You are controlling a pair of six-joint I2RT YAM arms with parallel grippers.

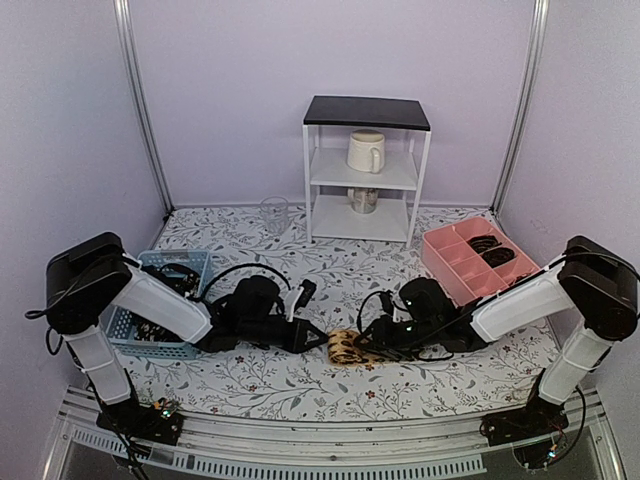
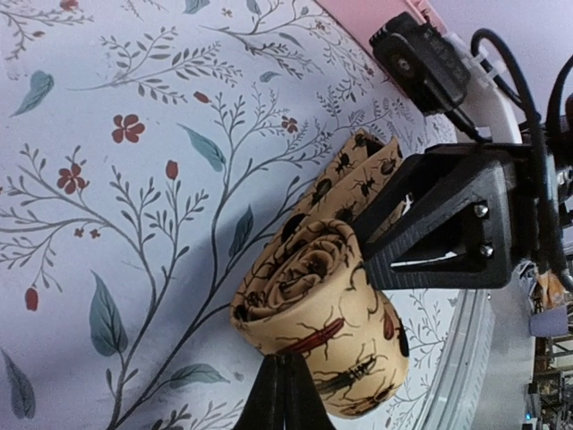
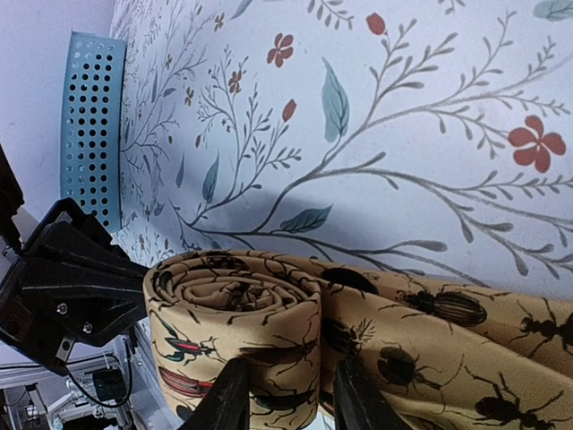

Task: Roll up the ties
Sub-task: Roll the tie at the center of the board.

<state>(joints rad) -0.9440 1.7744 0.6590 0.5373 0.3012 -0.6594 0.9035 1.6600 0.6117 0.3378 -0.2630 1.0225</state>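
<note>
While both of my arms are reaching inward over the flowered tablecloth (image 1: 250, 385) in the top view, my left pincer (image 1: 320, 340) and my right pincer (image 1: 370, 350) are meeting at the tan tie (image 1: 345, 348), which is lying as a small roll between them near the front middle of the table. A blue basket (image 1: 175, 257) is sitting beside my left arm with dark things in it, and a pink tray (image 1: 440, 268) is sitting behind my right arm with dark coils in two compartments. At the back, a white shelf (image 1: 366, 112) is carrying a cream mug (image 1: 366, 152) above a small mug (image 1: 363, 200), and a clear glass (image 1: 274, 213) is standing to its left. In the left wrist view, my left pincer (image 2: 282, 381) is pressing its fingers together into one dark wedge, its tip meeting the near edge of the roll (image 2: 313, 313). The tan cloth is showing dark insects, and its loose end is running away toward the black frame of my right pincer. In the right wrist view, my right pincer (image 3: 291, 394) is standing partly spread, its two fingers (image 3: 231, 399) straddling the tie (image 3: 233, 313) where the coil is passing into the flat tail. That tail is stretching off to the right on the cloth, and the coil is lying just beside my left pincer's black frame.
</note>
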